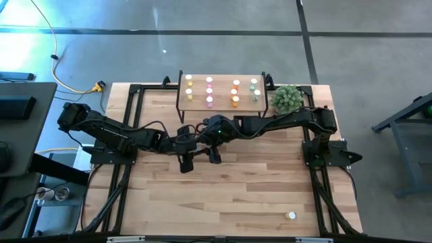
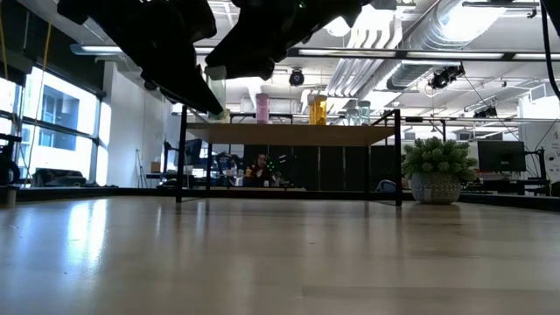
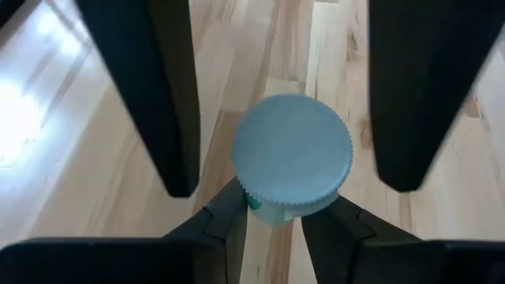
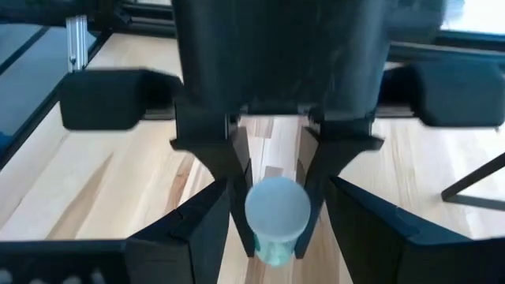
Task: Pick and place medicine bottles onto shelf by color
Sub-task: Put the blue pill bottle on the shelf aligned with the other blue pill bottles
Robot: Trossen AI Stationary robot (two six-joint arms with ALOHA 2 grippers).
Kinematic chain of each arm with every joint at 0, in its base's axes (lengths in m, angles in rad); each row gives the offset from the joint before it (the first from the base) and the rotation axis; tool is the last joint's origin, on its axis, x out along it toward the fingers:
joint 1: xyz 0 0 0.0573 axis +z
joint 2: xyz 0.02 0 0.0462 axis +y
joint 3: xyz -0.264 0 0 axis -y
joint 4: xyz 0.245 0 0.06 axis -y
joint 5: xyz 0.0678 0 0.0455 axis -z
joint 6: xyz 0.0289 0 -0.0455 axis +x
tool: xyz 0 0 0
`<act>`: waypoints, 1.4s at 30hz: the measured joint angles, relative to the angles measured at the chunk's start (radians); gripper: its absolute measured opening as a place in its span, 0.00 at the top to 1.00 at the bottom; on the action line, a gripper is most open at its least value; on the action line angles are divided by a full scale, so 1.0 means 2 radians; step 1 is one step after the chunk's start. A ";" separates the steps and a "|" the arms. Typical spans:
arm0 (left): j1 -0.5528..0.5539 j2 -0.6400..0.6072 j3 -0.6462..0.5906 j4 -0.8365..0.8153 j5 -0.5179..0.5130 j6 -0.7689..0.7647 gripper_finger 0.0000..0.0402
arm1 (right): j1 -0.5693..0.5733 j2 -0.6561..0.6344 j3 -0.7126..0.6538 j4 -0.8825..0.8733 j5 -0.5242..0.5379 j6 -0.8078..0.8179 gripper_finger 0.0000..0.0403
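Over the middle of the table my two grippers meet nose to nose (image 1: 197, 142). My left gripper (image 3: 276, 225) is shut on a small medicine bottle (image 3: 292, 154) with a white cap and a green body. My right gripper (image 4: 276, 207) is open. Its fingers (image 3: 170, 102) stand on either side of the bottle's cap with a gap on each side. The shelf (image 1: 222, 94) at the table's far edge carries bottles in yellow, pink, orange and green columns. A lone bottle (image 1: 291, 216) stands near the front right corner. My left gripper pinches the bottle's green body just under the cap (image 3: 254, 203) between its two fingertips. The fingers (image 4: 237, 177) come slanting down from the table's left side. The bottle stands roughly upright, cap up, lifted clear of the table.
A green bushy plant (image 1: 287, 98) in a pot stands right of the shelf at the far right. The shelf (image 2: 289, 134) is raised on thin black legs. Bare wood stretches from the grippers to the near edge.
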 joint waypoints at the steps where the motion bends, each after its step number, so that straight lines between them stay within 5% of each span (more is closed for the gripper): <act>1: 0.000 0.000 0.000 0.001 -0.001 0.000 0.76 | 0.000 0.000 0.000 -0.004 0.000 0.000 0.50; 14: 0.000 0.000 0.000 0.013 -0.026 0.013 0.76 | 0.000 0.000 0.000 -0.013 0.000 -0.001 0.52; 29: 0.000 0.000 0.000 0.012 -0.026 0.013 0.76 | -0.001 0.000 0.000 -0.013 0.000 0.002 0.75; 42: 0.001 0.000 0.000 0.011 -0.021 0.013 0.73 | 0.000 -0.001 0.000 -0.022 0.003 0.002 0.74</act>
